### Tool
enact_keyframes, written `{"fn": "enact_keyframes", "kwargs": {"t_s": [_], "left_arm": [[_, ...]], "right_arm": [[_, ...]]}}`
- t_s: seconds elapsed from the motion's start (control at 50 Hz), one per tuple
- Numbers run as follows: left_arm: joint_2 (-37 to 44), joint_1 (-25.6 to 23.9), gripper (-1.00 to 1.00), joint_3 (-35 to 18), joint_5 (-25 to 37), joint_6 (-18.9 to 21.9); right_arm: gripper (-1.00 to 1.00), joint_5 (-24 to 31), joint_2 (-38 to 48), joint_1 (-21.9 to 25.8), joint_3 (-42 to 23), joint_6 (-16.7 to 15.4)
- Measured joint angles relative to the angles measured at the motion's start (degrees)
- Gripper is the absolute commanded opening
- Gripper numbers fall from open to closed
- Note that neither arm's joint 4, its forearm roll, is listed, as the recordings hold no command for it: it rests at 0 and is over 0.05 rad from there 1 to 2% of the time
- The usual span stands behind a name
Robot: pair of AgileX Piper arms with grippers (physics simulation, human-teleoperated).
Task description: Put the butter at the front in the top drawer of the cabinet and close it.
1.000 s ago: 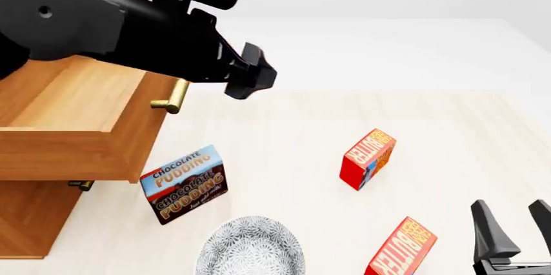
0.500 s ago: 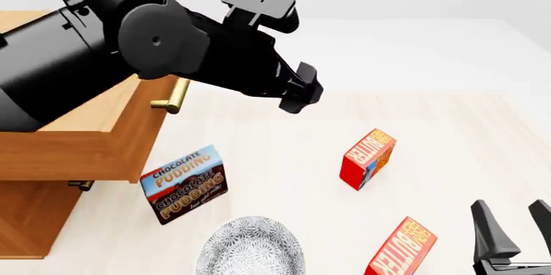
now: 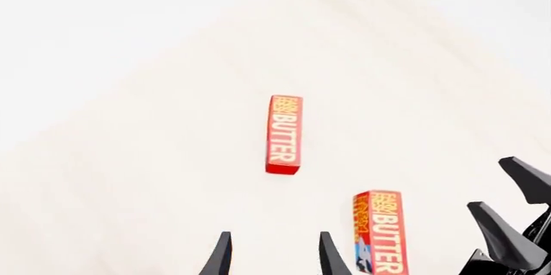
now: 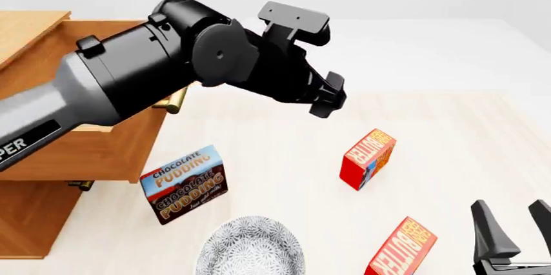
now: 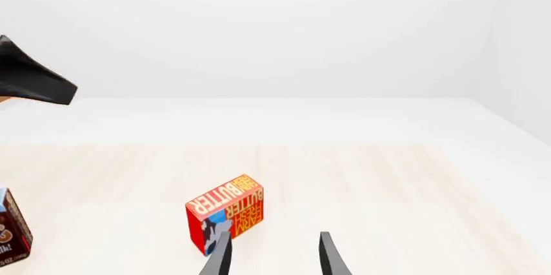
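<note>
L gripper (image 3: 271, 255) jaws part-open, empty, above bench (image 4: 448, 126). Front butter (image 4: 401, 249) upright nr R gripper (image 4: 515, 233), also open/empty. Top drawer (image 4: 77, 126) open. Descend square, grip narrow faces.

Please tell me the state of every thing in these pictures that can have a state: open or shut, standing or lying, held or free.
top drawer: pulled open.
near butter: standing upright on the table, free.
far butter: upright, free.
chocolate pudding box: upright, free.
patterned plate: flat on the table, nothing on it.
left tool: open, holding nothing, above the table.
right tool: open, holding nothing.
</note>
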Motion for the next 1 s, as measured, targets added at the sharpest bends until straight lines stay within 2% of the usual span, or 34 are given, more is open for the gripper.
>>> {"fn": "enact_keyframes", "kwargs": {"t_s": [0.66,1.0], "left_arm": [[9.69,-1.35,1.00,-4.02,-2.19,-3.04],[14.73,-0.99,1.00,-7.60,-1.44,-2.30]], "right_arm": [[1.00,0.00,0.00,0.00,0.00,0.00],[1.00,0.00,0.00,0.00,0.00,0.00]]}}
